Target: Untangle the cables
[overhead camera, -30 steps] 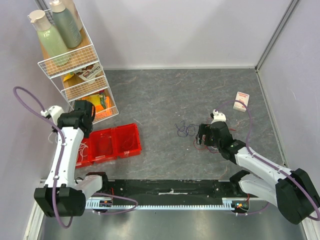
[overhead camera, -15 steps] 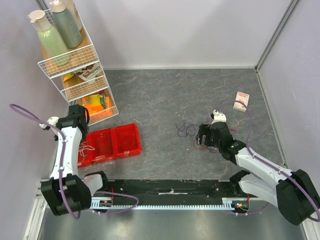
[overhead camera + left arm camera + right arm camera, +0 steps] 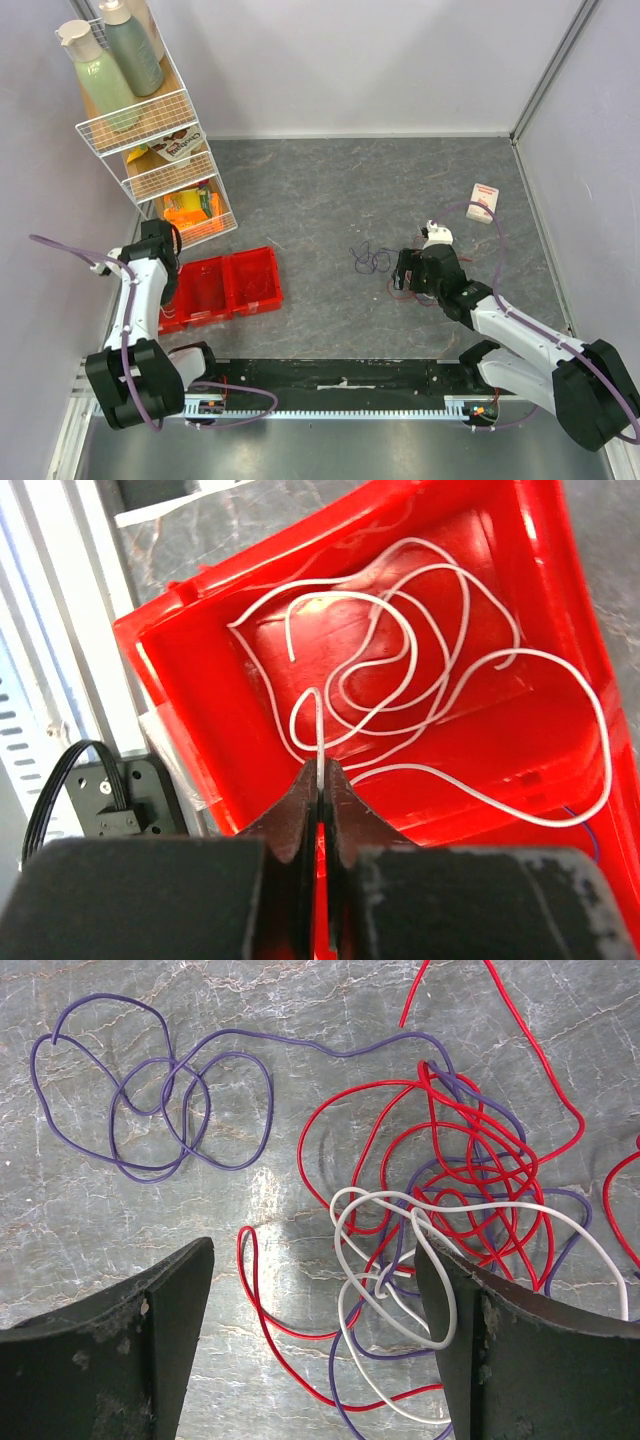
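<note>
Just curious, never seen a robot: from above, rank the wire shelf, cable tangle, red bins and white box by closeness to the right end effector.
1. Cable tangle, right beside the right end effector.
2. White box, behind, rightward.
3. Red bins, left.
4. Wire shelf, far-left corner.

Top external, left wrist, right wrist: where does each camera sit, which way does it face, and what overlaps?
Top external: above and behind the bases, looking down on the table; left arm and right arm show.
Left wrist: on the left arm, looking down past the shut left claw, pinching a white cable, into the red bin.
Right wrist: on the right arm, looking down between the fingers of the open right claw at the cable tangle.
Shared: top external also sees the red bin and the cable tangle.
</note>
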You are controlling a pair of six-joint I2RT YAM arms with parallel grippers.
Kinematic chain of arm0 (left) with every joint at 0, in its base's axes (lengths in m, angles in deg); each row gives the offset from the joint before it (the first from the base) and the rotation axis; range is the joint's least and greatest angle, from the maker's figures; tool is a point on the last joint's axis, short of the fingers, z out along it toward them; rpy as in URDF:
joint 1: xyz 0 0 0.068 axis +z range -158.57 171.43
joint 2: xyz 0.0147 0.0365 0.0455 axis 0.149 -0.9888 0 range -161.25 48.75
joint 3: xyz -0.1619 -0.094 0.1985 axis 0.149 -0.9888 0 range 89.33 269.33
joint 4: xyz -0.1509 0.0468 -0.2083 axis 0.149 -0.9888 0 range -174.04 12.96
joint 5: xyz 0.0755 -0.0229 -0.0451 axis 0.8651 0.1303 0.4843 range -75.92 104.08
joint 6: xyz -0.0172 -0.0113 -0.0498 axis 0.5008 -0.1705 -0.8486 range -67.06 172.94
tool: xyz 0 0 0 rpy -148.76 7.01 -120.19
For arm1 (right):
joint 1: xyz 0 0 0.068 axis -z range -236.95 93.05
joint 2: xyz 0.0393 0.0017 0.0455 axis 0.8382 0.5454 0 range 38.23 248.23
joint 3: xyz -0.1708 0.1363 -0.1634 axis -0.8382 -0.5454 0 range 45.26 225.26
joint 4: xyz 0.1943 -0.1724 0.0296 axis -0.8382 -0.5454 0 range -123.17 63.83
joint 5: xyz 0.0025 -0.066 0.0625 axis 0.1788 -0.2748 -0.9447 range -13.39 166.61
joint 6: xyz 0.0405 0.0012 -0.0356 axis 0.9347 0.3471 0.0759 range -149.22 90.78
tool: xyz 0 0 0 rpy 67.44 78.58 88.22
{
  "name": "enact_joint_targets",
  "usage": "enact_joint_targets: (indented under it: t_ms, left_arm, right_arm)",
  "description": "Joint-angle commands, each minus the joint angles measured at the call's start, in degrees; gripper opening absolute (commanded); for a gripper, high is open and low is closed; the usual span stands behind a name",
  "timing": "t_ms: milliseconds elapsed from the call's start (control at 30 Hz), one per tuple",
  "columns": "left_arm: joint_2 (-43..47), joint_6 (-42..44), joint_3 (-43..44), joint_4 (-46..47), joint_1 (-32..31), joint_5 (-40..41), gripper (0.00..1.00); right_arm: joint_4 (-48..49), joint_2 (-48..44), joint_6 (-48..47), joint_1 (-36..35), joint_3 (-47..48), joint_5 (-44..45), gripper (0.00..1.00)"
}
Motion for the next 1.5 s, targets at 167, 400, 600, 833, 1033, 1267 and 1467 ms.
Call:
enact_joint_targets:
  t_ms: [167,400,600,833,1033,1267,1467]
  left_arm:
    - [5.9,-9.0,3.0,-6.9,1.5,3.3,0.68]
    - [15.3,12.5,9.4,6.5,1.4,-12.5,0.78]
    - [25.6,17.9,3.8,26.2,-2.4,-55.4,0.87]
    - [21.3,18.9,0.2,43.8,-43.7,-40.0,0.79]
    - [-4.2,31.1,9.4,45.0,-70.7,-25.5,0.79]
    - [-24.7,24.2,14.8,46.7,-72.1,-15.4,0.84]
    - [-38.0,12.9,23.0,45.1,-67.7,-21.4,0.93]
  right_arm:
    - [1.7,-0.4,-0.8,0.1,-0.2,0.6,0.89]
    - [1.5,0.7,-0.8,0.1,0.3,0.8,0.89]
    - [0.8,1.1,-0.8,0.1,1.0,1.7,0.89]
    - [-2.7,2.2,0.2,0.1,2.8,4.4,0.89]
    - [-8.9,-2.7,2.8,0.2,4.8,7.7,0.87]
    - [-14.0,-8.1,6.2,0.2,5.1,7.0,0.86]
    - [-12.8,-7.5,3.8,0.2,4.0,4.5,0.88]
